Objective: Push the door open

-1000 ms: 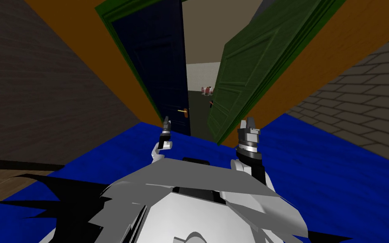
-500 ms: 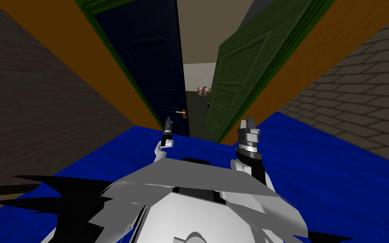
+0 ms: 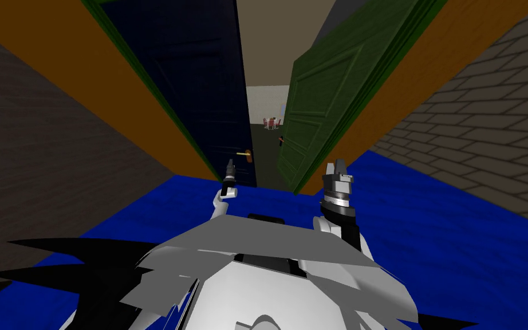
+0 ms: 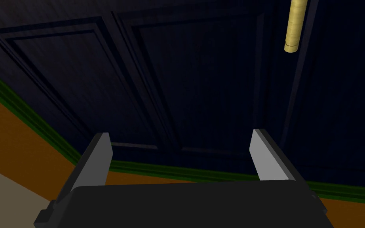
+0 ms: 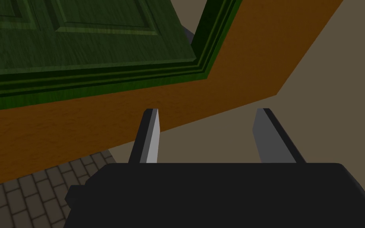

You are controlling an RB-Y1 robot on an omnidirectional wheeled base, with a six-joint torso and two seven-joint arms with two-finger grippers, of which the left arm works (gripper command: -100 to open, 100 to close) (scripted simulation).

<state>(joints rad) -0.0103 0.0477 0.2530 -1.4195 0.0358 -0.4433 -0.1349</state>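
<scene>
Now, L gripper (image 4: 180, 133) fingers apart, facing dark blue door (image 4: 201, 79), yellow handle (image 4: 295, 27) near, R gripper (image 5: 206, 111) apart too, by green door (image 5: 78, 35).

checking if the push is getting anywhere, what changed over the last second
I have turned a little to the right, so both doors have shifted left in view. The left gripper has edged up toward the dark blue door, near its handle. Nothing taken hold of or let go. The right gripper and the gap between the doors look unchanged; both grippers are open.
</scene>
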